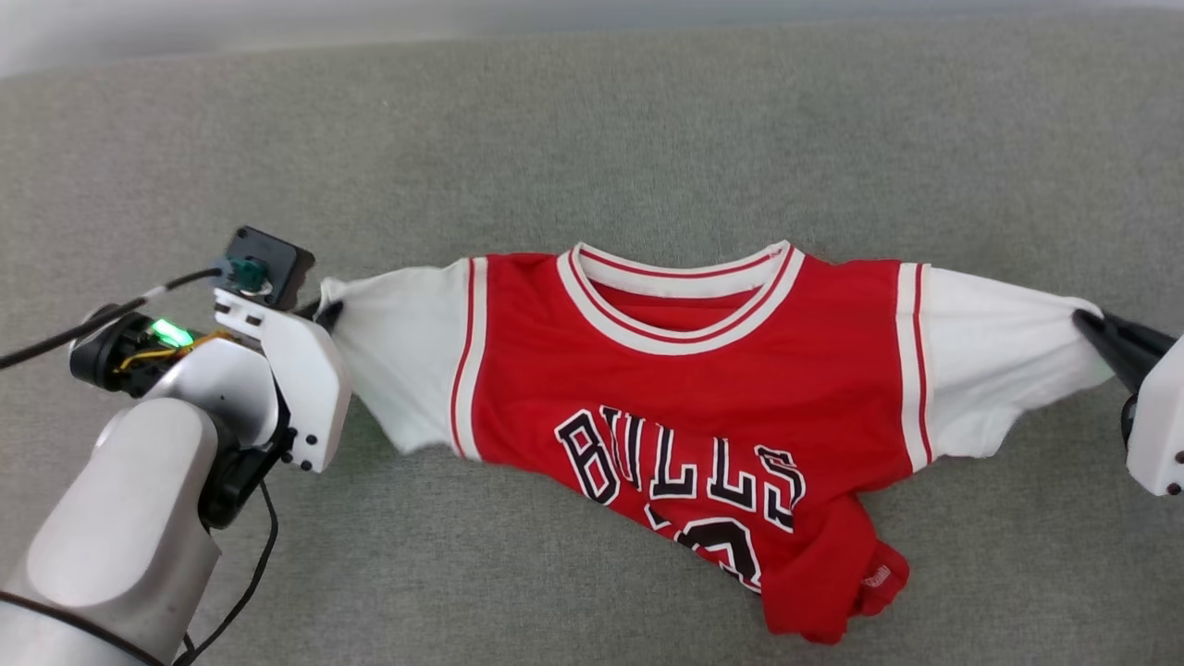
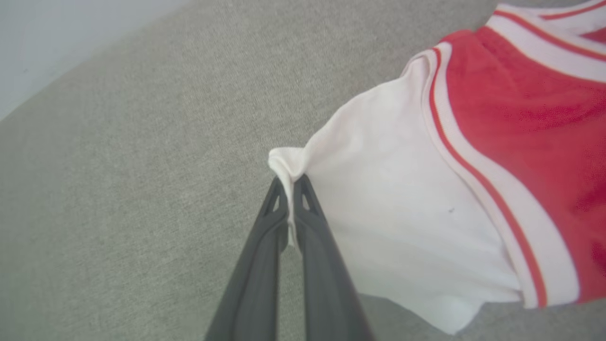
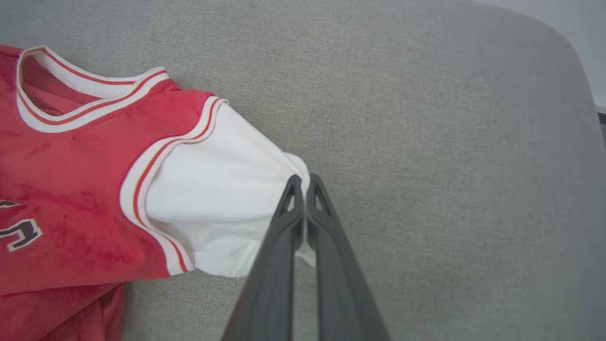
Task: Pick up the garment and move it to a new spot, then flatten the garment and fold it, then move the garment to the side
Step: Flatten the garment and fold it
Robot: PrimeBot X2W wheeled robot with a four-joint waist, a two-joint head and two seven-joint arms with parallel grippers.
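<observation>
The garment [image 1: 684, 388] is a red jersey with white sleeves, striped trim and black lettering, spread chest-up on the grey cushion. Its lower part is crumpled toward the lower right. My left gripper [image 1: 331, 313] is shut on the tip of the sleeve at the left; the left wrist view shows the white sleeve [image 2: 397, 208] pinched between the dark fingers [image 2: 307, 222]. At the right edge my right gripper [image 1: 1090, 324] is shut on the other sleeve's tip, and the right wrist view has that sleeve [image 3: 213, 189] bunched between its fingers [image 3: 326, 227]. The shirt [image 3: 61, 180] is stretched between them.
A grey fabric cushion [image 1: 592, 129] lies under everything, its far edge meeting a pale wall at the top. In the right wrist view the cushion's rounded edge [image 3: 584, 94] curves down the right side. A black cable [image 1: 83, 324] trails from my left wrist.
</observation>
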